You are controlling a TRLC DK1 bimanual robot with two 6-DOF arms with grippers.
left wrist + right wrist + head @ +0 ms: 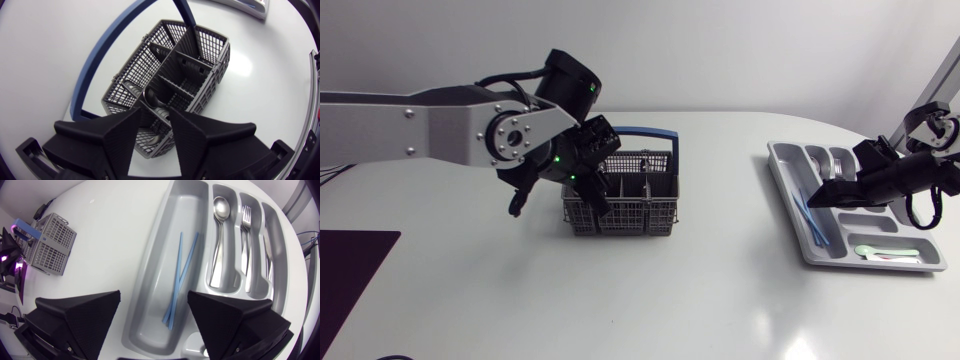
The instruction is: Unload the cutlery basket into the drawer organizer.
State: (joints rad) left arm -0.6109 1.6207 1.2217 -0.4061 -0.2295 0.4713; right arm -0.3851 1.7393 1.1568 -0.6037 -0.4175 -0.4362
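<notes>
Left gripper parted over basket — dark utensil inside. Right gripper wide open above organizer — blue sticks, spoon, fork in slots.

Matt grey plastic mesh makes up the basket; the tray is smooth grey plastic, the spoon and fork polished metal, the table glossy white.

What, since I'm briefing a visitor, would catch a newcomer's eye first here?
The left pincer, open, hangs over the blue-handled basket, mid-table. At the right, the open right pincer hovers above the organizer, which holds blue chopsticks, a spoon and a fork.
</notes>
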